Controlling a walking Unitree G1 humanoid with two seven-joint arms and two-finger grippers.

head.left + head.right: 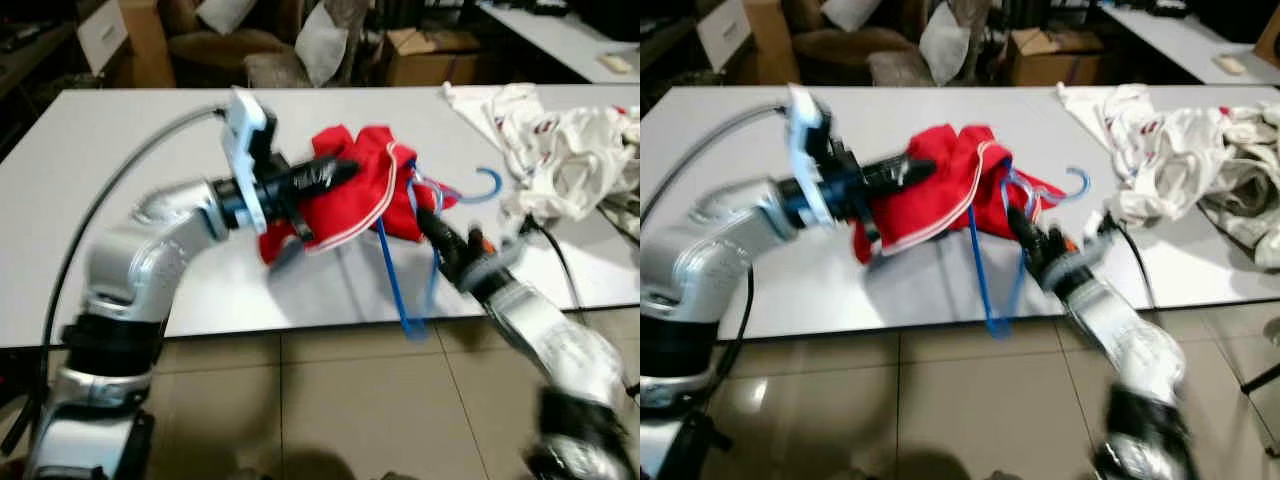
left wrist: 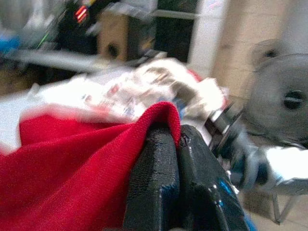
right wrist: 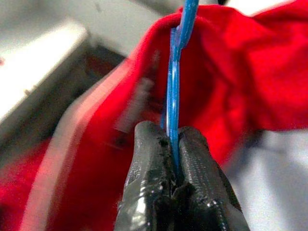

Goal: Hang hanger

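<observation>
From my head I see both my arms reaching over the white bench (image 1: 120, 200), where a red knit garment with white trim (image 1: 350, 185) is lifted above the surface on a thin blue plastic hanger (image 1: 392, 270). The hanger's hook (image 1: 487, 185) points toward a heap of white clothes (image 1: 560, 150) at the bench's far right. My left wrist camera shows what the head view blurs: my left hand (image 2: 177, 144) has its two black fingers pressed together on a fold of the red cloth. My right wrist camera shows my right hand (image 3: 173, 144) clamped tight on a blue bar of the hanger, with red fabric draped behind. My left forearm lies level; my right arm slants up from the bench's near edge.
</observation>
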